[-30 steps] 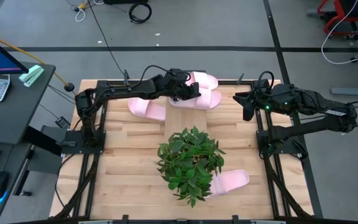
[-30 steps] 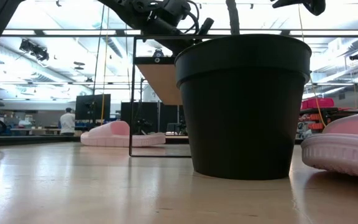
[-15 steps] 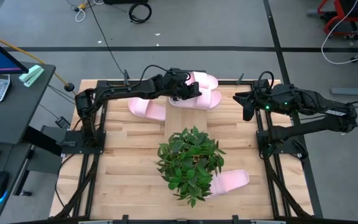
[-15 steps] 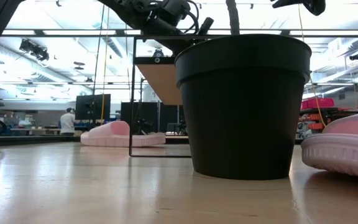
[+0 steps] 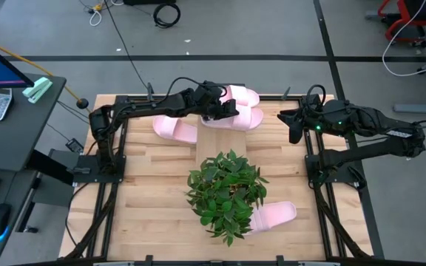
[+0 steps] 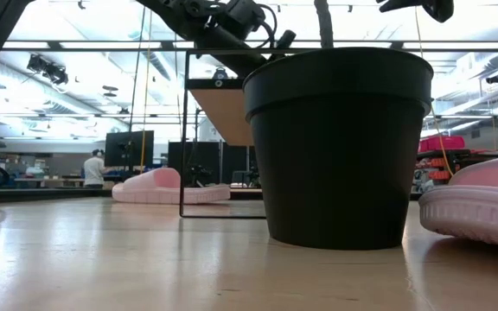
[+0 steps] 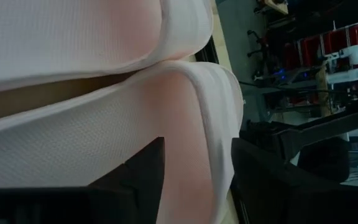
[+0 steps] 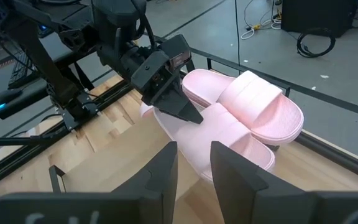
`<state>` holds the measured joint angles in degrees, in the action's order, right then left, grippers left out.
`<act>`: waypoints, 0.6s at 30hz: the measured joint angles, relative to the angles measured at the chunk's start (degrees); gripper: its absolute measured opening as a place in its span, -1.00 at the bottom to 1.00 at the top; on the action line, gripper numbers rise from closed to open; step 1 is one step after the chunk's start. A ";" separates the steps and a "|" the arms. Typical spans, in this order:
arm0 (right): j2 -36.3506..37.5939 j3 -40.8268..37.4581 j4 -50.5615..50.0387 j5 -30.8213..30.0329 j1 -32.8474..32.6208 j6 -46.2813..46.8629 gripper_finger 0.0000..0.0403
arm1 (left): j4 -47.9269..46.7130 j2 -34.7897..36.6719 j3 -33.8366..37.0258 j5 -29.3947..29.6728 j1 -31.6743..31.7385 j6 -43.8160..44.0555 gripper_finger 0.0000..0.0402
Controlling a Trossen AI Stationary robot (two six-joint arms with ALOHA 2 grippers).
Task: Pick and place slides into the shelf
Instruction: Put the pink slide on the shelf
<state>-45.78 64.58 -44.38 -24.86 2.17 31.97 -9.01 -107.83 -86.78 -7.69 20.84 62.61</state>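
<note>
Your left gripper sits over the far end of the narrow light-wood plank shelf, with its dark fingers spread on either side of the nearer pale pink foam slide sandal; the fingers look released, with no firm clamp on it. That sandal lies on the shelf top beside a second pale pink slide, the two side by side and touching. You can see both from the right wrist camera, the strapped one behind the other. A third pink slide rests on the butcher-block table left of the shelf, and a fourth lies by the leafy green plant in its black plastic pot. Your right gripper hovers at the table's right edge, holding nothing, fingers parted a little.
</note>
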 joint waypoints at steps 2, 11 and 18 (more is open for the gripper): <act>0.00 0.00 -0.21 0.00 0.02 0.02 -0.49 | -0.12 0.26 0.00 0.00 0.01 0.00 -0.06; 0.00 0.00 -2.08 0.00 -0.02 1.44 -0.49 | -4.62 3.36 0.00 0.72 1.89 -2.32 -0.14; 0.00 0.00 -2.31 -0.02 0.00 1.44 -0.49 | -12.70 8.84 0.01 4.44 3.37 -7.71 -0.12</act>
<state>-45.78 64.58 -46.70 -24.88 2.17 33.41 -21.70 -98.99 -86.78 -3.25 24.21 54.90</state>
